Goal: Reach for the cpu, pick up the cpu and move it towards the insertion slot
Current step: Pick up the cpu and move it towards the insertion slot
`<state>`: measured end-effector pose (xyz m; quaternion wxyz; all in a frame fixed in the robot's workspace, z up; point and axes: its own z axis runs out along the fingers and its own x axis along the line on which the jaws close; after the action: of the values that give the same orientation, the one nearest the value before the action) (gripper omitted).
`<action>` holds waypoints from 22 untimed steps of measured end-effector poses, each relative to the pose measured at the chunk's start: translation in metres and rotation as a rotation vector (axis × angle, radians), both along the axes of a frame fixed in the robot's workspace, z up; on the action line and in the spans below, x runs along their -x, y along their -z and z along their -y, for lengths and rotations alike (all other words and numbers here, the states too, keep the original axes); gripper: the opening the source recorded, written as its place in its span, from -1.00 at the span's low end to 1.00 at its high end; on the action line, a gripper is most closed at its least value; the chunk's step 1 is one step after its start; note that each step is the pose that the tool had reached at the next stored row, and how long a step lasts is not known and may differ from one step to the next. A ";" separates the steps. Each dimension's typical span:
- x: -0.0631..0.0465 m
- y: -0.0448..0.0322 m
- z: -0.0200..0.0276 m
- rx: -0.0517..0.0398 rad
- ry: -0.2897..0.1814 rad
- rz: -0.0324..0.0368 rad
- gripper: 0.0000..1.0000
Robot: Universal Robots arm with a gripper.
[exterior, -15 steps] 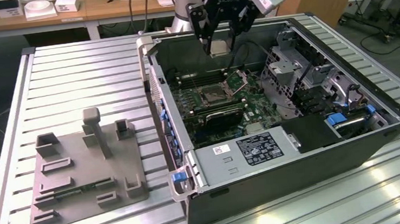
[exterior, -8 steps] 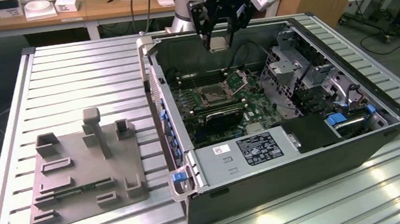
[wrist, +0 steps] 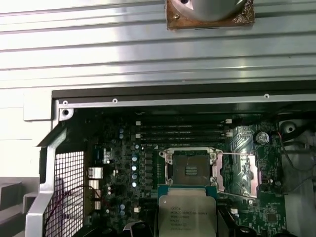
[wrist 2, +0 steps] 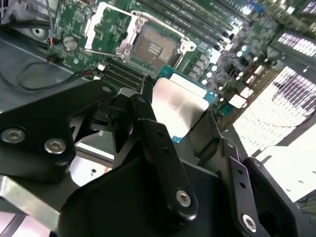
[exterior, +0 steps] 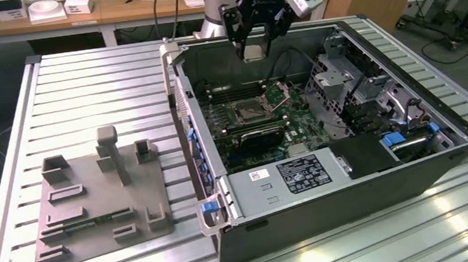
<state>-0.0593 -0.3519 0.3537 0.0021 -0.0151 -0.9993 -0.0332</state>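
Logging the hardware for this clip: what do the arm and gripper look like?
The arm is silver-grey with a blue glowing ring near the wrist and a white camera block mounted beside it. The gripper is black, built from angular linkage bars joined by silver screws, clearest in the second wrist view. Dark cables run behind the arm's base.

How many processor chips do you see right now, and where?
1. The cpu is held in the gripper above the open computer case, short of the insertion slot. Others may be hidden.
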 end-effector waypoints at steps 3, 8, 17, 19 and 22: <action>-0.001 0.0018 -0.0102 0.0000 0.000 -0.0002 0.08; -0.005 0.0041 -0.0245 0.0001 0.000 -0.0003 0.08; -0.009 0.0088 -0.0285 0.0011 0.000 -0.0001 0.08; -0.009 0.0091 -0.0290 0.0011 -0.003 -0.0001 0.08; -0.009 0.0094 -0.0293 0.0013 -0.013 -0.0001 0.08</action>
<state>-0.0503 -0.3226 0.3444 0.0024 -0.0084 -0.9994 -0.0326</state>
